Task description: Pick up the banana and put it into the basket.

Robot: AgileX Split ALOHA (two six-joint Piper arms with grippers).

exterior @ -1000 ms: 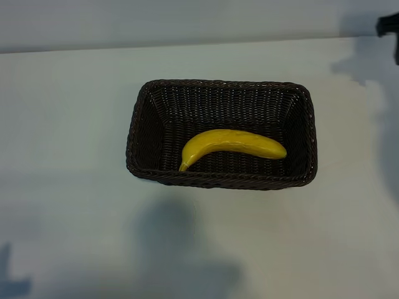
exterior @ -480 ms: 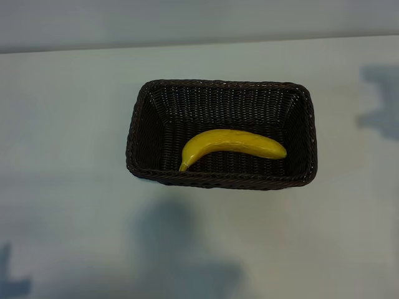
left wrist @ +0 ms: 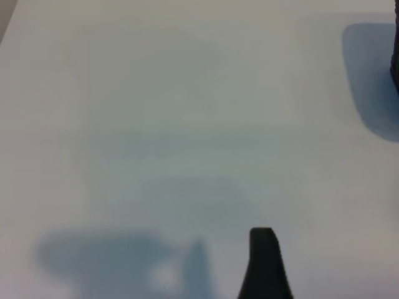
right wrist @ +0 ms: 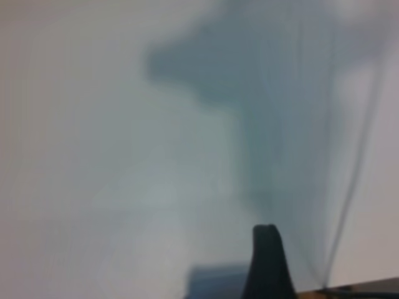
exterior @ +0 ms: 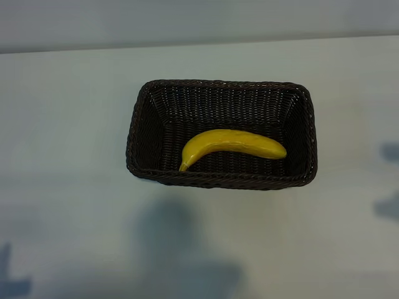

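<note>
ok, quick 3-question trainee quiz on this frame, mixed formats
1. True or false: the banana lies inside the basket.
2. The banana's slim stem end points toward which side of the exterior view: A) left, B) right?
3. Fill in: in the exterior view, the number of robot arms visible is ____.

Key: 1 true; 2 A; 3 none

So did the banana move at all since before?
No. The banana lies in the same spot inside the basket in the exterior view, its stem end against the same wall as before, and the basket has not shifted on the table.
</note>
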